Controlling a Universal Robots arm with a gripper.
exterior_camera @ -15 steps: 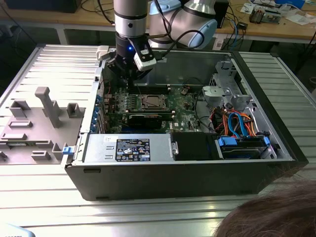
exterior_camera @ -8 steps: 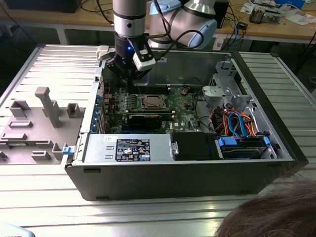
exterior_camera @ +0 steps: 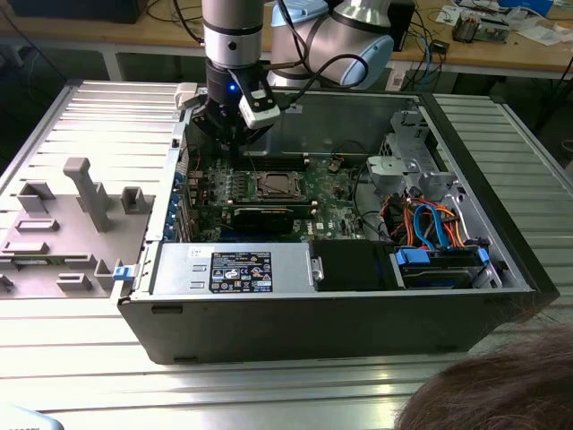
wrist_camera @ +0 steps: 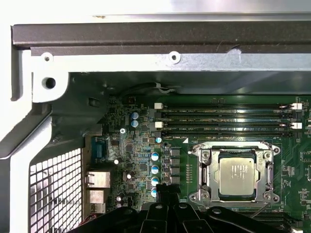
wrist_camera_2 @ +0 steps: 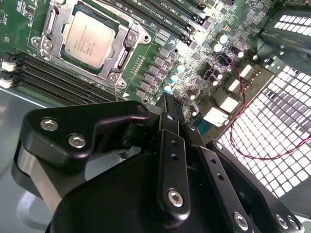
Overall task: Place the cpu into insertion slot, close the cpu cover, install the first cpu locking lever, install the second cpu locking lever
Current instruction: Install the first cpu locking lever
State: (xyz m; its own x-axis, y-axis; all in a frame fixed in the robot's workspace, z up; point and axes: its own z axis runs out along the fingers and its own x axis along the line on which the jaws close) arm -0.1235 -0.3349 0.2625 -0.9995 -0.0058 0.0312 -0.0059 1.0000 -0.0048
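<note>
black two-finger gripper (exterior_camera: pixel 235 150) fingers pressed together, nothing held | hangs low over green motherboard (exterior_camera: pixel 336 190), at 10 o'clock of socket in exterior view | small square silver-grey cpu (wrist_camera: pixel 238 174) lies in socket | thin silver metal cpu cover (wrist_camera: pixel 210 174) down, framing it

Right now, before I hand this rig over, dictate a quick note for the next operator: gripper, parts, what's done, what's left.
Gripper: looks shut, holding nothing, hovering over the motherboard beside the socket.
cpu: seated in the socket, metal top facing up.
cpu cover: lying flat, framing the cpu, so it appears closed.
Done: cpu placed, cover down.
Left: the two locking levers. I cannot tell whether either one is latched, so check both.
</note>
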